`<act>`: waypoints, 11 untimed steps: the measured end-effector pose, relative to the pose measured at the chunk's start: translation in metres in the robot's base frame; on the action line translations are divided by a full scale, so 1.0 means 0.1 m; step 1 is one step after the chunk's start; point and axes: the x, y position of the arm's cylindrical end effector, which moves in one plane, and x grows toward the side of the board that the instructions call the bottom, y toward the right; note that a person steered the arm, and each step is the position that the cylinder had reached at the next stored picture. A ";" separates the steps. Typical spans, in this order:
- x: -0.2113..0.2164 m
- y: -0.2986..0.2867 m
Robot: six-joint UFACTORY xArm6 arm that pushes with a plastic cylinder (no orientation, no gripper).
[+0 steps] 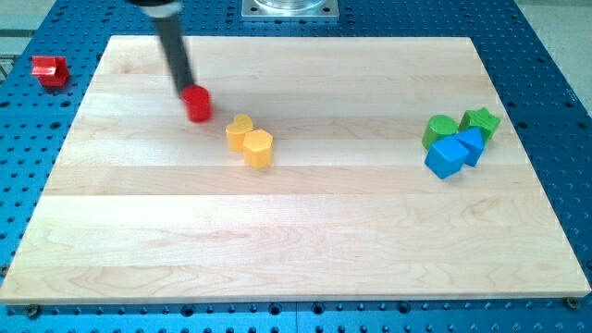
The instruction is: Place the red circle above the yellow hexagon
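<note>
Camera view: my tip (186, 92) was a bare rod with no jaws, holding nothing, touching the red circle (198, 104) on its upper-left side. The yellow hexagon (258, 148) lay lower-right of the tip, beyond a yellow heart (240, 131). Judged: push must go rightward.

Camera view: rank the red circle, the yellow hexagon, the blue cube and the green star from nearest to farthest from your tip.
1. Red circle, touching my tip on the view's right.
2. Yellow hexagon, lower right.
3. Blue cube, far right.
4. Green star, farthest right.
</note>
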 end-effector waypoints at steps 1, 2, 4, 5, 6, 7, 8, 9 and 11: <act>0.27 -0.30; 0.35 -0.29; 0.44 0.70; 0.43 0.15; 0.42 -0.20; 0.49 -0.44; 0.52 0.21; 0.57 0.27; 0.81 -0.48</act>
